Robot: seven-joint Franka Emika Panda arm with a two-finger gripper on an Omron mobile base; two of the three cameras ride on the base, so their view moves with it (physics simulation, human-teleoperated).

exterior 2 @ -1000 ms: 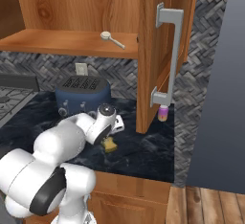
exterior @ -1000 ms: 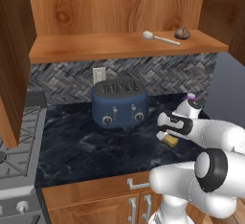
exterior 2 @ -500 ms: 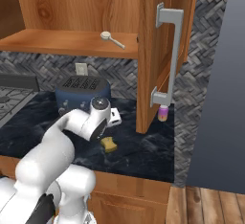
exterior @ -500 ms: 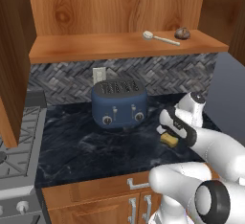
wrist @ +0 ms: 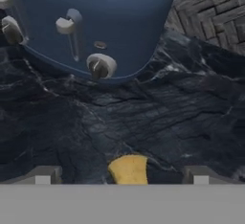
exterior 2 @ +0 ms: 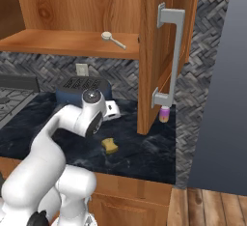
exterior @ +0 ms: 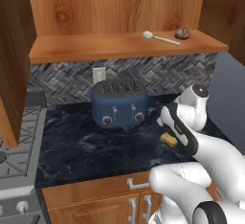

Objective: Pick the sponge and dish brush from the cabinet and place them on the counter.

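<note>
Dark marbled counter [exterior: 86, 146] carries one sponge [exterior 2: 110, 145], lying free below the gripper [wrist: 122, 175], whose jaws stand apart and empty. Behind sits one blue toaster [exterior: 118, 103]. One dish brush [exterior: 160, 38] lies in the cabinet [exterior: 119, 46]; grasping the sponge seemingly comes next, needing a low reach.

The worktop [exterior: 86, 151] was glossy marbled stone; the cabinet [exterior: 119, 46] was smooth grained wood; the toaster [exterior: 118, 104] looked satin blue; the sponge [exterior 2: 110, 146] appeared matt.
</note>
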